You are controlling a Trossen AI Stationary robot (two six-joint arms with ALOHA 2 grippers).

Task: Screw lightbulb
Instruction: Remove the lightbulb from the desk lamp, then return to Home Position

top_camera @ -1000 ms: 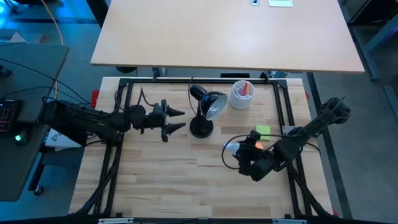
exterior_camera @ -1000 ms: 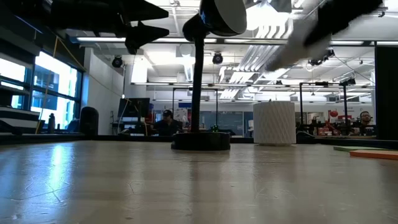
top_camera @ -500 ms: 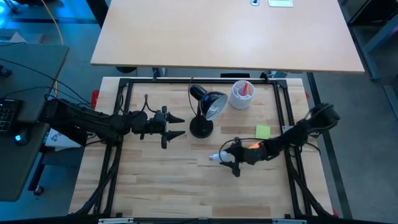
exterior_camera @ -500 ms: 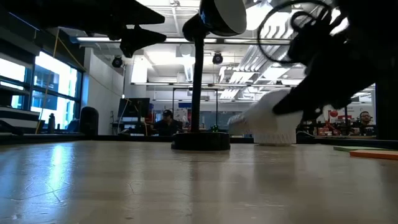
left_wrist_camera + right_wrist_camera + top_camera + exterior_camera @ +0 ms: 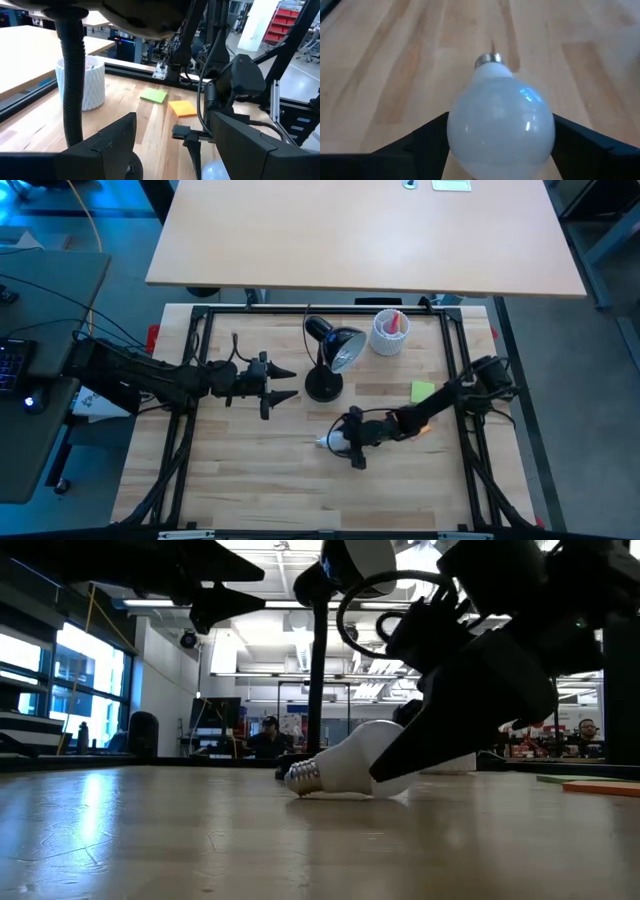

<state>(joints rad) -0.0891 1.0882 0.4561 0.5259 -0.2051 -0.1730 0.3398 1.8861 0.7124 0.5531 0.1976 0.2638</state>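
— Wood under the bulb [image 5: 345,768], is it? Where does it lie?

— Yes, on its side on the pale plank desk [image 5: 260,470], screw base pointing away from the right claw [image 5: 347,442], a little in front of the lamp [image 5: 330,358] and its round foot.

— Does the right claw have it?

— Its two fingers stand on either side of the glass globe, wide apart; whether they press on it or only flank it I cannot tell. I judge setting it down and letting go to be the step in hand.

— How to do it well?

— Let go of the widest part of the globe, gently, since frosted glass is slick and round and may roll. Keep the base free and pointing forward, so it can meet the socket under the shade later.

— And the left claw [image 5: 278,381]?

— Fingers apart, empty, waiting beside the lamp's stem, above the desk.

— The room?

— Ribbed white cup [image 5: 389,332] behind the lamp, green and orange notes [image 5: 168,101] to the right; beyond, a big workshop with ceiling lights and seated people far off.
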